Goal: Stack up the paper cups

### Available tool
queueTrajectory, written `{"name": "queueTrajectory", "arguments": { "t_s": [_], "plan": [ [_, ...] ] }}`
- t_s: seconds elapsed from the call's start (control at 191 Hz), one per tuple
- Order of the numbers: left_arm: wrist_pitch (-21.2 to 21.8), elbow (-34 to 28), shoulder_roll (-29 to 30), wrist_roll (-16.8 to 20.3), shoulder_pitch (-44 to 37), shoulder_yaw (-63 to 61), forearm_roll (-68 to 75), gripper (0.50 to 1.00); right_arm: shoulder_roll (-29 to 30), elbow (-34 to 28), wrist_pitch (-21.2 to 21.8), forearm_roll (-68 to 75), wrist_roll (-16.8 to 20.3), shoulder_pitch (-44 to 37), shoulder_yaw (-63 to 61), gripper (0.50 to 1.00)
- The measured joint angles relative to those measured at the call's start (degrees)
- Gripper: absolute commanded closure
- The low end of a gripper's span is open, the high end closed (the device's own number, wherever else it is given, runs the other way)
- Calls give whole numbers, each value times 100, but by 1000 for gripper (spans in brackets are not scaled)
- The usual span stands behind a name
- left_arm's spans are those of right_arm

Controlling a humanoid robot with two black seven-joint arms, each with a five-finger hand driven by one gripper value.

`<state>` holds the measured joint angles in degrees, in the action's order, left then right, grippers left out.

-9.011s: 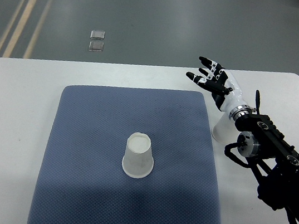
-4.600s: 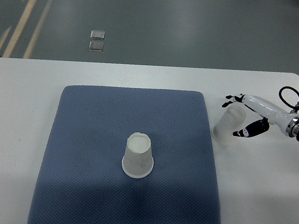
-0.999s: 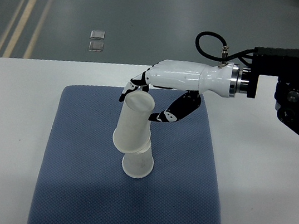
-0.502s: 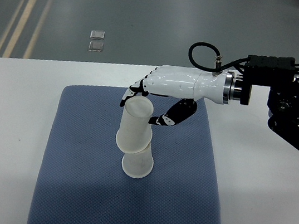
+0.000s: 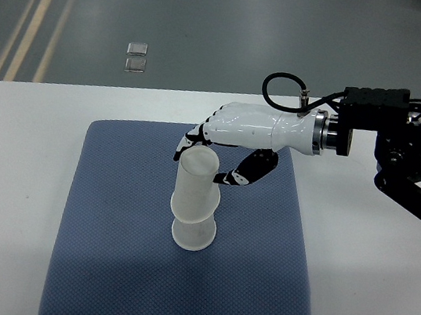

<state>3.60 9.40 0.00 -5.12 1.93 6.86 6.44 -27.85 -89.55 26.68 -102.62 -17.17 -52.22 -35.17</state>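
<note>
The top cup (image 5: 195, 184) is pinched by the right hand's (image 5: 234, 133) fingers (image 5: 190, 139) over the bottom cup (image 5: 193, 232); pressing down and release are likely called for next.

Bright, even overhead light; soft shadows, sharp focus

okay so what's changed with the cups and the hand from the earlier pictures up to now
The right hand took hold of the second paper cup beside the pad's right edge, carried it left and lowered it, upside down, over the cup on the blue pad. It has straightened from tilted and still sits gripped. The bottom cup and pad stayed put.
</note>
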Motion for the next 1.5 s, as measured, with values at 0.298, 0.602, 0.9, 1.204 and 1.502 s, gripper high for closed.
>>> {"name": "queueTrajectory", "arguments": {
  "t_s": [0.298, 0.602, 0.9, 1.204, 1.502],
  "plan": [
    [2, 0, 0, 0, 0, 0, 0, 500, 16, 23, -5, -94, -5, 27, 9, 807],
    [2, 0, 0, 0, 0, 0, 0, 500, -1, 26, -4, -96, -17, 29, 10, 595],
    [2, 0, 0, 0, 0, 0, 0, 500, -30, 26, 4, -61, -44, 90, -5, 589],
    [2, 0, 0, -2, 0, 0, 2, 500, 505, 1113, -587, 802, 219, 536, -827, 591],
    [1, 0, 0, -2, 0, 0, 2, 500, 1368, 2375, -1601, 3123, 1211, 1313, -1902, 591]
  ]
}}
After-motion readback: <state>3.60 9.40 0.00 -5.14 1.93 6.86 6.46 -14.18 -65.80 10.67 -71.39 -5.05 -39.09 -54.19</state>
